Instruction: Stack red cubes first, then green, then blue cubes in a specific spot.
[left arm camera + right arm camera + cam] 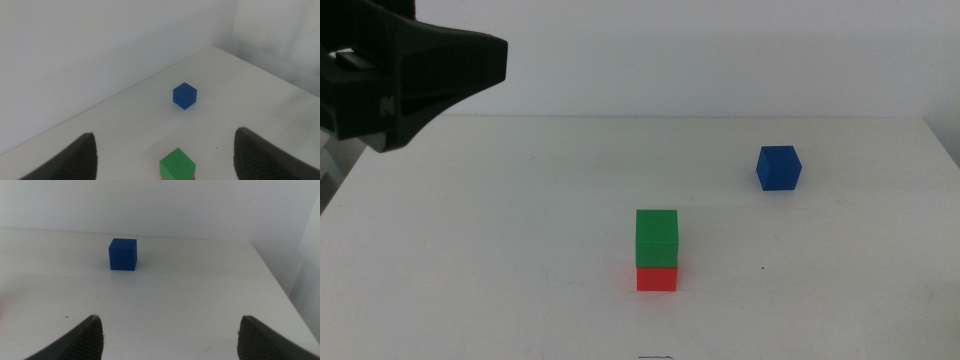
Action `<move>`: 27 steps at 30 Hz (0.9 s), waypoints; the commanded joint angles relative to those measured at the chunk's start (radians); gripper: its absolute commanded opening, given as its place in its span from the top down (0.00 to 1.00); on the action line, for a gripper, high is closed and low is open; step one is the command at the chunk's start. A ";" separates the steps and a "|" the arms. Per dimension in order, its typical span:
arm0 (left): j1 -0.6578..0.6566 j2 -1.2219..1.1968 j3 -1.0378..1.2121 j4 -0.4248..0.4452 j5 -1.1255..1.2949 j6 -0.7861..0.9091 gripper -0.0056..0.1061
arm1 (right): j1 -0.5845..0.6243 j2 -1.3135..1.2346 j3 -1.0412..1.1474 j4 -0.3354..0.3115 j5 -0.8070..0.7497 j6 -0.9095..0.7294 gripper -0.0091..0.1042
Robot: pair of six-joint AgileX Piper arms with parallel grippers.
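Red cube (657, 279): seated on the white table (520, 260), nearest the camera in the middle view, squarely beneath the green cube (657, 238); only a sliver of it is seen in the left wrist view.
Green cube: stacked on the red one, edges aligned, nothing on top.
Blue cube (779, 167): set alone on the tabletop, well apart from the stack, farther back and toward the right side; untouched.
Left gripper (165, 155): raised above the table at the far left of the middle view, jaws spread wide, nothing held; the stack is seen between them.
Right gripper (170, 335): outside the middle view, jaws parted and empty, faced toward the blue cube.
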 commanded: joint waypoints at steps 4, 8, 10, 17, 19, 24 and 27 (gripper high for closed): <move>-0.002 0.000 -0.026 -0.029 -0.072 -0.009 0.11 | 0.003 -0.011 -0.023 -0.022 -0.181 0.020 0.09; -0.002 0.000 -0.026 -0.029 -0.072 -0.009 0.11 | 0.003 0.085 -0.080 0.053 -0.163 0.140 0.09; -0.002 0.000 -0.026 -0.029 -0.071 -0.009 0.11 | 0.003 0.176 -0.155 0.070 -0.114 0.151 0.09; -0.002 0.000 -0.026 -0.029 -0.072 -0.009 0.11 | 0.003 0.550 -0.497 0.069 0.109 0.136 0.09; -0.002 0.000 -0.026 -0.029 -0.072 -0.009 0.11 | 0.003 0.622 -0.538 0.069 0.086 0.136 0.09; -0.002 0.000 -0.026 -0.029 -0.072 -0.009 0.11 | 0.003 0.769 -0.555 0.112 -0.038 0.149 0.09; -0.002 0.000 -0.026 -0.029 -0.072 -0.009 0.11 | 0.003 0.843 -0.560 0.124 -0.087 0.121 0.09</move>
